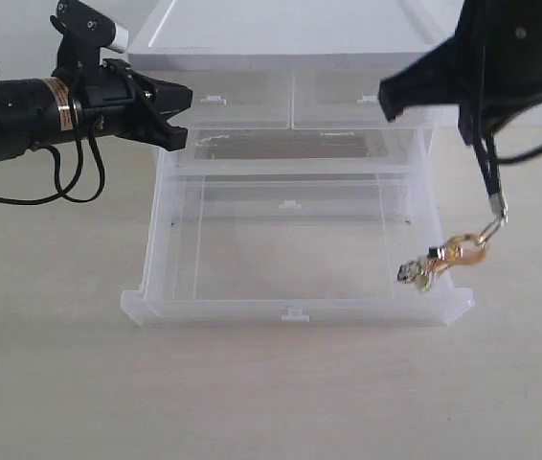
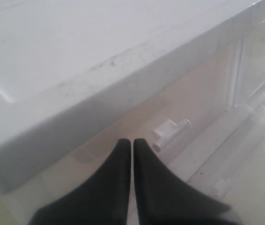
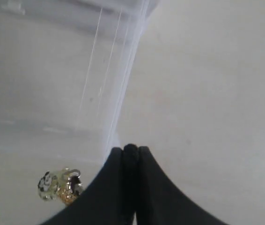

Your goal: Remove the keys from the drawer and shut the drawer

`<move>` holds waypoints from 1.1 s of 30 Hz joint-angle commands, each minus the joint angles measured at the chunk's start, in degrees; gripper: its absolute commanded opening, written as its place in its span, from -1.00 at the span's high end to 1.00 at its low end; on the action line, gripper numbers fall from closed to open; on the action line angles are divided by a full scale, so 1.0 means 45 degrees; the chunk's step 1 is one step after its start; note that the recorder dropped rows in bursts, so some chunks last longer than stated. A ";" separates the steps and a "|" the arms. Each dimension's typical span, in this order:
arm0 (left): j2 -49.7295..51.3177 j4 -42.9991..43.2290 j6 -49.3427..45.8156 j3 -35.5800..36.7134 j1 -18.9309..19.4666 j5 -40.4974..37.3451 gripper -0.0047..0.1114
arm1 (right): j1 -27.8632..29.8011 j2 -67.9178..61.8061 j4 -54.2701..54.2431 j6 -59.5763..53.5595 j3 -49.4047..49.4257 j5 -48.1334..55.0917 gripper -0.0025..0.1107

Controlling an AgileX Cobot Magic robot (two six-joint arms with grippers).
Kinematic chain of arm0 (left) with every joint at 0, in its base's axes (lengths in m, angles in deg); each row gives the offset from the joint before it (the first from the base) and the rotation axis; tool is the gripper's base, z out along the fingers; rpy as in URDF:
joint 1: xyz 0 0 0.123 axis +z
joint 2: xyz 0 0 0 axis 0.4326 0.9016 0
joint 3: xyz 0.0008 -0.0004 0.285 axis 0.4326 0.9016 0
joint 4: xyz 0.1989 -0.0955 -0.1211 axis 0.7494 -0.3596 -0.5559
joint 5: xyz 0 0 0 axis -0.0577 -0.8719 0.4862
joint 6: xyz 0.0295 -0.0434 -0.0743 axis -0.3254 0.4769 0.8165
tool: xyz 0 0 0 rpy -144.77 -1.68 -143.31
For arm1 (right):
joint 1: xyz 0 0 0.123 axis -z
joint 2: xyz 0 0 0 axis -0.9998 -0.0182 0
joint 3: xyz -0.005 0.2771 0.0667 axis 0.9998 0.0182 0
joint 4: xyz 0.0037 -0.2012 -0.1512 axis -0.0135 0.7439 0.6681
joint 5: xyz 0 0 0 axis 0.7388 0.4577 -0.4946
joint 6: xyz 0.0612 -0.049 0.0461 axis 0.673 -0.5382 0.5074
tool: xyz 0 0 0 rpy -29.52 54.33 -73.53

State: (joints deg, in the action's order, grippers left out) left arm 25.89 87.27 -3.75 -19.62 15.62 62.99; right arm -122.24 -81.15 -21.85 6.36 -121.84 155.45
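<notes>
The drawer point(image 1: 295, 309), a wide translucent white one, stands pulled far out of the white cabinet point(image 1: 281, 34). The keys point(image 1: 417, 276) dangle from a gold ring point(image 1: 468, 251) on a thin black strap point(image 1: 489, 172), low over the drawer's front right corner. In the right wrist view my right gripper point(image 3: 130, 151) is shut on the strap, with the keys point(image 3: 60, 186) hanging below it beside the drawer wall point(image 3: 118, 103). My left gripper point(image 1: 179, 117) hovers by the cabinet's upper left front corner, its jaws point(image 2: 132, 141) shut on nothing.
Two half-width drawers point(image 1: 223, 101) sit closed above the open one, and another wide drawer's tab point(image 1: 290, 204) shows through below. A small white tab handle point(image 2: 170, 133) lies just beyond my left fingers. Pale tabletop point(image 1: 271, 402) surrounds the cabinet.
</notes>
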 commanded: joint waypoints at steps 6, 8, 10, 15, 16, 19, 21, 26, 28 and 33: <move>0.0011 -0.3488 0.0180 -0.0482 0.0323 -0.1091 0.85 | -0.0627 0.0898 -0.2352 -0.0180 0.3213 -0.2905 0.96; 0.0011 -0.3488 0.0180 -0.0482 0.0323 -0.1091 0.85 | -0.0754 0.0863 -0.2427 -0.0180 0.3588 -0.3333 0.96; 0.0011 -0.3488 0.0180 -0.0482 0.0323 -0.1091 0.85 | -0.0754 0.0727 -0.2790 -0.0180 0.3911 -0.3400 0.96; 0.0011 -0.3488 0.0180 -0.0482 0.0323 -0.1091 0.85 | -0.0754 0.0425 -0.3301 -0.0494 0.4829 -0.4082 0.96; 0.0011 -0.3488 0.0180 -0.0482 0.0323 -0.1091 0.85 | -0.0754 0.0376 -0.3480 -0.0808 0.4996 -0.4408 0.96; 0.0011 -0.3488 0.0180 -0.0482 0.0323 -0.1091 0.85 | -0.0754 0.0274 -0.4022 -0.1434 0.5419 -0.5257 0.88; 0.0011 -0.3488 0.0180 -0.0482 0.0323 -0.1091 0.85 | -0.0754 0.0190 -0.4404 -0.1885 0.5613 -0.5524 0.70; 0.0011 -0.3488 0.0180 -0.0482 0.0323 -0.1091 0.85 | -0.0754 0.0220 -0.4622 -0.2041 0.5615 -0.5962 0.02; 0.0011 -0.3465 0.0180 -0.0482 0.0323 -0.1115 0.85 | -0.0754 0.0241 -0.4622 -0.1781 0.5446 -0.5903 0.05; 0.0011 -0.3465 0.0180 -0.0482 0.0323 -0.1320 0.85 | -0.0754 0.0241 -0.5067 -0.2644 0.5243 -0.5285 0.93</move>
State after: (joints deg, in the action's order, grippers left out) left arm 25.89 87.27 -3.75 -19.62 15.62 62.99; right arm -125.50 -80.38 -43.33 -2.28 -97.75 130.02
